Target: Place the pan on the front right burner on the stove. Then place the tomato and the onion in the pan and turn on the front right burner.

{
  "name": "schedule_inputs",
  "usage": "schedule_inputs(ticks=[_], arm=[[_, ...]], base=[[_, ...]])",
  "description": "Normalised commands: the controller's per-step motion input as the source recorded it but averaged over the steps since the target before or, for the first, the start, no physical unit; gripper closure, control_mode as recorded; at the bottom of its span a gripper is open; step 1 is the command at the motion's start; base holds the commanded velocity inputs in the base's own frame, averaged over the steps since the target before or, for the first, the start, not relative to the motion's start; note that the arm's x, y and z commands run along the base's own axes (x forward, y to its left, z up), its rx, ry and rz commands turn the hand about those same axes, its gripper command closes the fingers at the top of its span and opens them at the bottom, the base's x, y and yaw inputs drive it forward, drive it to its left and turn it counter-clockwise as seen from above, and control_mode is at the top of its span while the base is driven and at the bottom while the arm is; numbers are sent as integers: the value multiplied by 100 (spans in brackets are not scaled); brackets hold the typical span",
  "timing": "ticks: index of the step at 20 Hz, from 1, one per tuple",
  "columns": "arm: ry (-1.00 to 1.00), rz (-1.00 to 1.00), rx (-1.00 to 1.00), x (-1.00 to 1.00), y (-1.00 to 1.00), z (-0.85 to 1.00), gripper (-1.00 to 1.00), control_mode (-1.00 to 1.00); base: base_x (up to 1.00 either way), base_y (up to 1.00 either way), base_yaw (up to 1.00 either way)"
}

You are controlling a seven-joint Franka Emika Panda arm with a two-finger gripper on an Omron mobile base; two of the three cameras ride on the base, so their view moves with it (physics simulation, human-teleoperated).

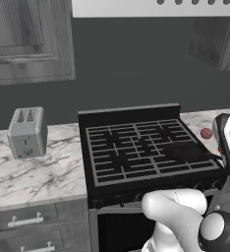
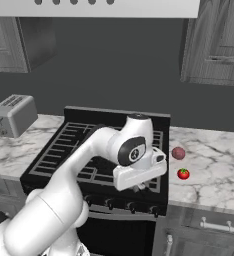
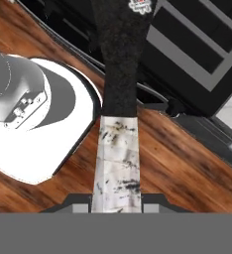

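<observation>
The tool (image 3: 116, 206) is clamped tight on the handle of the pan (image 1: 186, 150), holding it over the stove's (image 1: 112, 115) front right burner (image 1: 193, 165), apparently to set it down. Right base view adds the tomato (image 2: 183, 173) and onion (image 2: 178, 153) waiting near the counter's (image 2: 219, 165) front edge; hand view shows the grip itself.

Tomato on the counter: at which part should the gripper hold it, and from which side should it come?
Probably across its round middle, coming from straight above. The tomato is a small ball sitting on the flat counter, so its sides are free. The onion lies apart, behind it, leaving room on both sides.
</observation>
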Motion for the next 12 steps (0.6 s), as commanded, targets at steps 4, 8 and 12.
schedule_inputs(ticks=[4, 8, 12], arm=[[2, 0, -5, 32, 0, -16, 100, -100], [1, 0, -5, 33, 0, -17, 100, -100], [1, 0, -6, 42, -6, -21, 100, -100]], base=[[0, 0, 0], [0, 0, 0], [0, 0, 0]])
